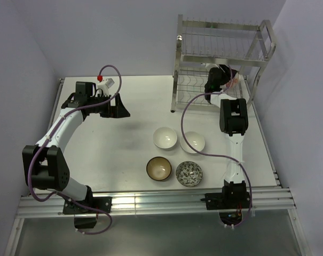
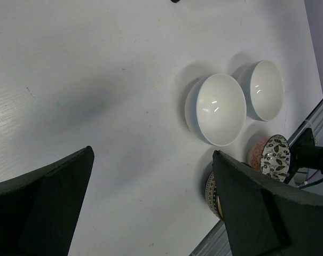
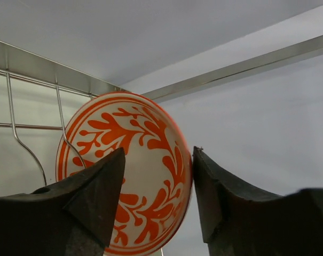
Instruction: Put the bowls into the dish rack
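The orange-red patterned bowl [image 3: 130,125] stands on edge in the lower tier of the dish rack [image 1: 220,58], leaning against a curved wire [image 3: 60,114]. My right gripper [image 3: 158,151] straddles its rim with the jaws open; the right finger stands a sliver off the rim. Two white bowls [image 1: 165,137] [image 1: 192,142], a dark brown bowl [image 1: 159,168] and a grey-white patterned bowl [image 1: 189,173] sit on the table. Far to the left, my left gripper [image 1: 118,109] hovers wide open and empty; its wrist view shows the white bowls [image 2: 221,109] [image 2: 267,89] beyond its fingers.
The rack's upper tier [image 1: 217,40] hangs over my right gripper, and the rack's steel frame bars [image 3: 38,66] cross behind the bowl. The purple cable [image 1: 190,136] of the right arm loops over the table beside the white bowls. The table's near rail [image 1: 150,202] runs just below the bowls.
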You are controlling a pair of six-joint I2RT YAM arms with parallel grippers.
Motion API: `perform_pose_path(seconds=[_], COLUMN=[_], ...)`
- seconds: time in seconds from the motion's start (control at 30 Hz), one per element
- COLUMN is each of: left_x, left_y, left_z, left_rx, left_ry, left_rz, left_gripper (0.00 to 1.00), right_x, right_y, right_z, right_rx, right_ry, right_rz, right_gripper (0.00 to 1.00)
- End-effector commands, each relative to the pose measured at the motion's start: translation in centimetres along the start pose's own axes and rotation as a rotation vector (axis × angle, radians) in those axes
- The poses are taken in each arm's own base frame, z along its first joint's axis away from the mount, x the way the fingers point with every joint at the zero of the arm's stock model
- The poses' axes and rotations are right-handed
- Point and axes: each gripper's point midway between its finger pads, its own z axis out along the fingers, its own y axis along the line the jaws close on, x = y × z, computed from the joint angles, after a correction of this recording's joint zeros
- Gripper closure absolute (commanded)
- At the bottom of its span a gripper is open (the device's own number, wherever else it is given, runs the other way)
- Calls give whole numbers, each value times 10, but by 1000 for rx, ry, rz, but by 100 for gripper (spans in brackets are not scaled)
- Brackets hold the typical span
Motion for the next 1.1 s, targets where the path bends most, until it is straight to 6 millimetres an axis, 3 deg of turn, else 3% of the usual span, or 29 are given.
perform_pose_path(seconds=[0.0,0.17,0.53,1.07], left_x=[-9,-9,-10,-23], left_y=[-5,-7,-10,-15], left_z=[-4,-6,-9,-16], left_rx=[19,20,22,17], left_ry=[-28,-33,-38,-66], left_rz=[25,26,33,66], left_gripper=[1,0,1,1], right_x=[-26,-22,-18,-2], right_y=[-43,-44,-60,-58], right_z=[-8,-13,-29,-57], right_rx=[56,40,-5,-89], right_ry=[-38,-26,-12,-1], right_rz=[76,83,105,102], right_gripper=[37,20,12,8])
